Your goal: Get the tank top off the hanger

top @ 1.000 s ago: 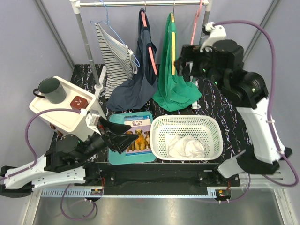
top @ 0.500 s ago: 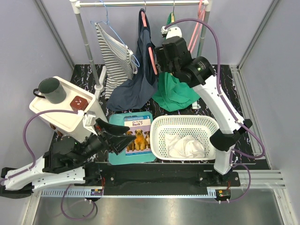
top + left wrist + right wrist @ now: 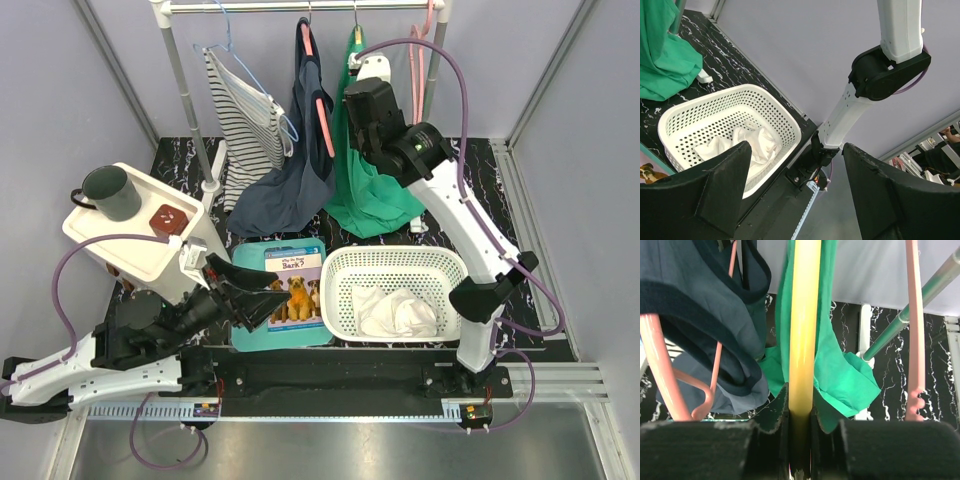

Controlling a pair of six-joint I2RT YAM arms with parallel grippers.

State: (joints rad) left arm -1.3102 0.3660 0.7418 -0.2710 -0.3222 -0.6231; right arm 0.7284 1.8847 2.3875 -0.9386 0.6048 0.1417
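the right pincer [image 3: 801, 426] is clamped on the yellow hanger [image 3: 804, 315], probably to steady it so the green tank top [image 3: 842, 377], draped on it below the rail [image 3: 260, 8], can slide off. the left pincer [image 3: 795, 190] is held high over the book, jaws apart.

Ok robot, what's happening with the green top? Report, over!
Right gripper shut on yellow hanger. Left gripper open, high over the book. Green tank top not off the hanger yet. Navy top hanging close beside it.
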